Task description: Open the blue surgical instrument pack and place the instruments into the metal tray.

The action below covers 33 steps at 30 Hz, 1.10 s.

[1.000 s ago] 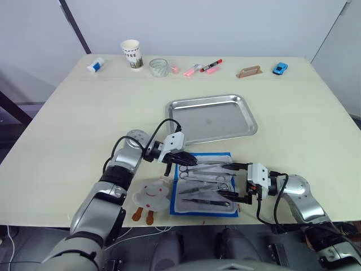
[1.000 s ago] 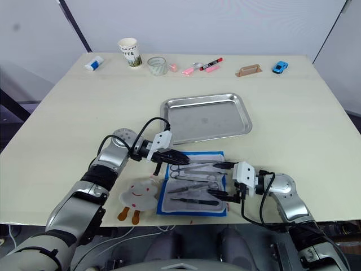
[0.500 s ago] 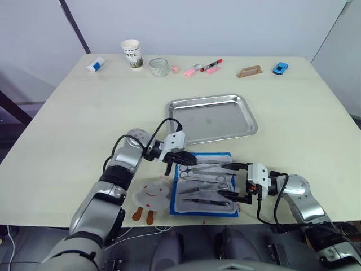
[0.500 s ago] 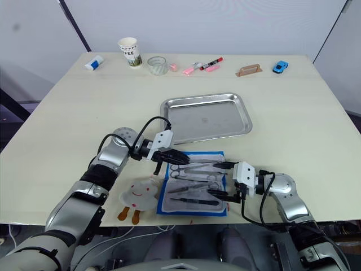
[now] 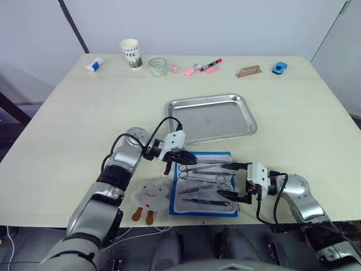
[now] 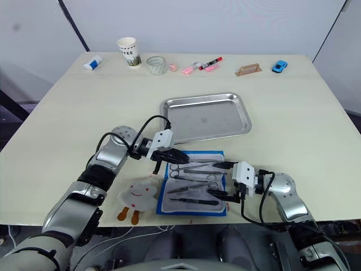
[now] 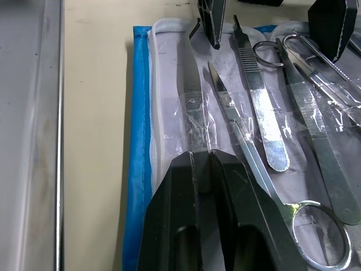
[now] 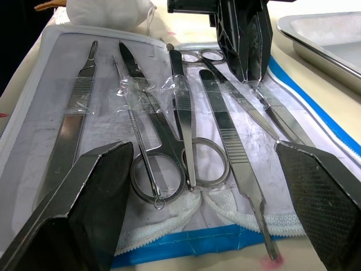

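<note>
nothing moved; plush toy (image 5: 150, 194) touches open pack (image 5: 204, 208).

The table (image 5: 73, 113) has the tray (image 5: 212, 118) near its middle. Just in front of the tray lies the open pack (image 5: 204, 184), close to the front edge. The tools (image 5: 206, 179) lie side by side on the pack. A plush toy (image 5: 151, 195) lies just left of the pack, touching it.

The left gripper (image 5: 181, 158) sits over the pack's back left corner, between tray and pack. The right gripper (image 5: 232, 182) sits at the pack's right end, with the tools between its fingers.

Along the back edge, from left to right, are a small tube (image 5: 95, 64), a cup (image 5: 131, 53), a glass (image 5: 158, 66), some markers (image 5: 203, 66), a handle (image 5: 249, 71) and a toy car (image 5: 278, 68).
</note>
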Motion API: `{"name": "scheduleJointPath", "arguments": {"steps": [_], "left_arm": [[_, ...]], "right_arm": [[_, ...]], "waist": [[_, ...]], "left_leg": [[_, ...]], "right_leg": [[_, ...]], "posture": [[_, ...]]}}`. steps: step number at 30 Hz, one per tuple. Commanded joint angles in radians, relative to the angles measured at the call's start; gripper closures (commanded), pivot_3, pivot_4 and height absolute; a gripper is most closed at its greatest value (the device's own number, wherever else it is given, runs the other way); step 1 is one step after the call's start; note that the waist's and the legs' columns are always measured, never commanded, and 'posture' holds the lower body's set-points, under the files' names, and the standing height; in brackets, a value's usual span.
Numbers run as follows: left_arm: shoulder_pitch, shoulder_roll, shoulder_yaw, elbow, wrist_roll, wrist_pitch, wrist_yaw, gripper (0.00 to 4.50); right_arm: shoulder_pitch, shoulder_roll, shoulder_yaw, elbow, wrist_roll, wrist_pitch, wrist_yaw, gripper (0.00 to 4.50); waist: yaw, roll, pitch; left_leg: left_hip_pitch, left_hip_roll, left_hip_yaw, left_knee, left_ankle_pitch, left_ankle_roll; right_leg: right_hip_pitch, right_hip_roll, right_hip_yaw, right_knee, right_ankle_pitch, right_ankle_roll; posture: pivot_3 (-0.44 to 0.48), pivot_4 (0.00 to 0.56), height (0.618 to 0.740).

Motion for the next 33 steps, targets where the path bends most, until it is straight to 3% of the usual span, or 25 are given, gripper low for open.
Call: {"name": "scheduleJointPath", "arguments": {"steps": [1, 33], "left_arm": [[-0.013, 0.025, -0.002, -0.056, -0.001, 0.017, -0.008, 4.46], [-0.012, 0.026, -0.027, 0.173, 0.036, -0.244, 0.028, 4.46]], "right_arm": [[0.019, -0.007, 0.034, 0.073, -0.06, 0.028, -0.015, 0.11], [0.015, -0.014, 0.039, 0.073, -0.06, 0.03, -0.023, 0.11]], "waist": [[-0.001, 0.0, 0.0], [0.0, 0.0, 0.0]], "left_leg": [[0.0, 0.0, 0.0, 0.0, 0.0, 0.0], [0.0, 0.001, 0.0, -0.001, 0.0, 0.0]], "right_leg": [[0.0, 0.0, 0.0, 0.0, 0.0, 0.0], [-0.001, 0.003, 0.002, 0.0, -0.001, -0.001]], "posture": [[0.0, 0.15, 0.725], [0.0, 0.15, 0.725]]}}
